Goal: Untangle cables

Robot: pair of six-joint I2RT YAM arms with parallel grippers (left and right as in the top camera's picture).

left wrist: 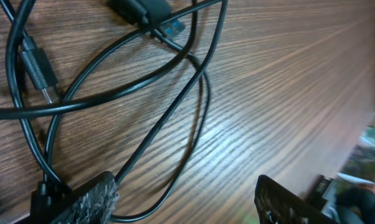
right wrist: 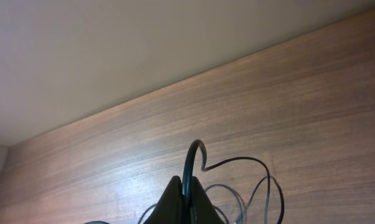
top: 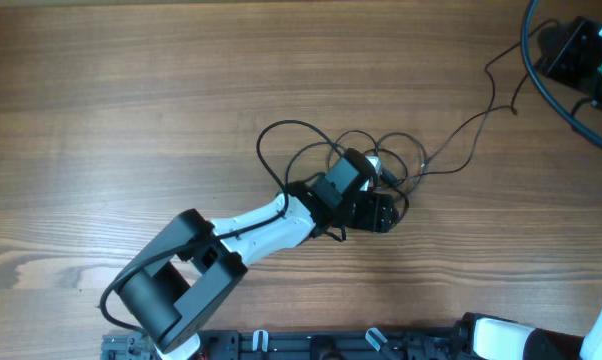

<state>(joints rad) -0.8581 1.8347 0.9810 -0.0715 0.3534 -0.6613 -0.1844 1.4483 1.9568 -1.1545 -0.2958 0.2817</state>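
Observation:
The cables (top: pixel 381 160) are thin black cords lying in a tangle of loops at the table's middle. My left gripper (top: pixel 377 212) is over the near edge of the tangle. In the left wrist view it (left wrist: pixel 187 202) is open, with cable loops (left wrist: pixel 144 81) in front of it and one cord running past its left finger. A plug with a metal tip (left wrist: pixel 38 65) and a blue-tipped plug (left wrist: pixel 156 15) lie among the loops. One strand (top: pixel 471 125) runs to my right gripper (top: pixel 546 45) at the far right. In the right wrist view it (right wrist: pixel 187 186) is shut on a black cable (right wrist: pixel 194 152).
The table is brown wood (top: pixel 131 120). The left arm's white and black body (top: pixel 201 260) stretches from the near left edge to the tangle. A thicker dark arm cable (top: pixel 556 95) hangs at the far right corner. A pale wall (right wrist: pixel 113 50) rises behind the table.

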